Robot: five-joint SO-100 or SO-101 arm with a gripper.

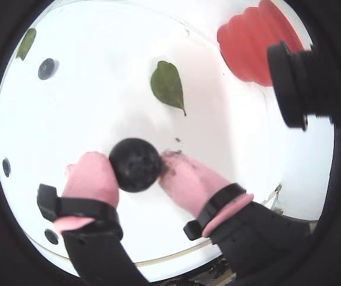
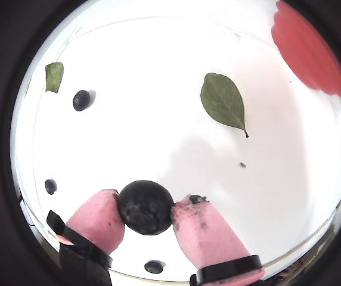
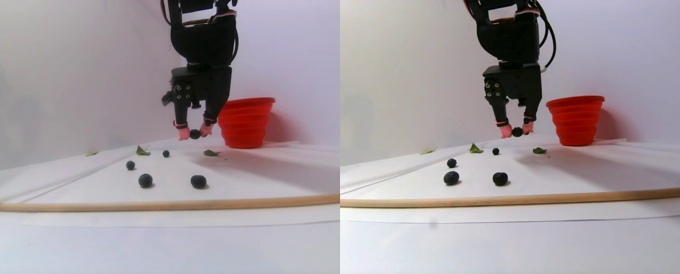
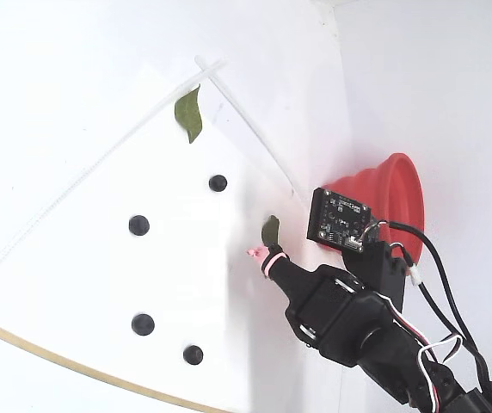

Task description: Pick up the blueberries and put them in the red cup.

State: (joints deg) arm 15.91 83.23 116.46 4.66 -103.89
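Observation:
My gripper point(image 1: 136, 166) is shut on one blueberry point(image 1: 135, 161), a near-black ball pinched between both pink fingertips point(image 2: 102, 215). The stereo pair view shows this blueberry point(image 3: 195, 134) held clear above the white sheet. The red cup point(image 3: 246, 121) stands just behind and right of the gripper there, and sits at the upper right in both wrist views point(image 1: 251, 44) point(image 2: 307, 50). Several more blueberries point(image 3: 145, 180) point(image 3: 198, 181) lie loose on the sheet, nearer the front. The fixed view shows them left of the arm point(image 4: 138, 225) point(image 4: 143, 324).
Green leaves point(image 1: 168, 85) point(image 2: 53, 76) point(image 4: 189, 114) lie flat among the berries. A curved wooden strip point(image 3: 146, 204) borders the sheet at the front. A second camera module point(image 1: 295, 83) juts in beside the cup. White walls stand behind.

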